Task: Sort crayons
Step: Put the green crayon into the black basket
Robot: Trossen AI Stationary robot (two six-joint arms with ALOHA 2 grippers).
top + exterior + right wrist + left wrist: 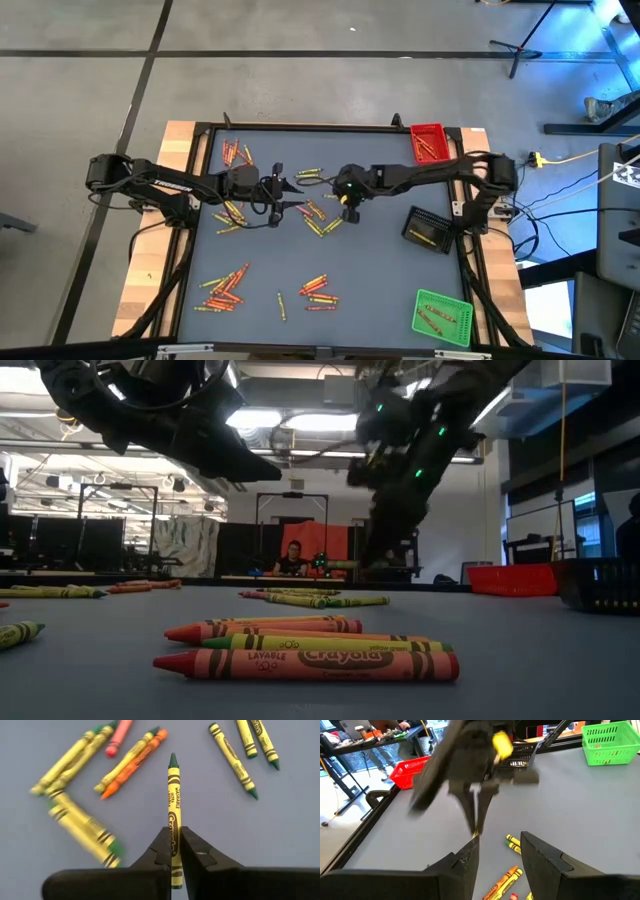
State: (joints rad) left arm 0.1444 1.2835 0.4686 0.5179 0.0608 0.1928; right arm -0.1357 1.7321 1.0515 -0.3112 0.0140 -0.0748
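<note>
1. Currently one green-tipped crayon (173, 805) is pinched between the fingers of the right gripper (349, 207), gripped near its back end so that most of the barrel sticks out forward; the pinch leaves the tip free for a clean drop.
2. The right gripper is held above the mat's centre, over the loose cluster of yellow-green and orange crayons (318, 217), probably because the pick was made from that pile.
3. The left gripper (288, 191) is parked just beside the right one, fingers apart and holding nothing; likely it is kept clear while staged over the same cluster.
4. The remaining crayons are lying scattered in groups on the grey mat (380, 280): a far-left group (237, 153), a near-left group (224, 289) and a near-centre group (318, 291).
5. Three trays are set along the right side, within the right arm's reach: red tray (430, 142), black tray (431, 229), green tray (442, 316). The black one is judged the likely target for the held crayon.
</note>
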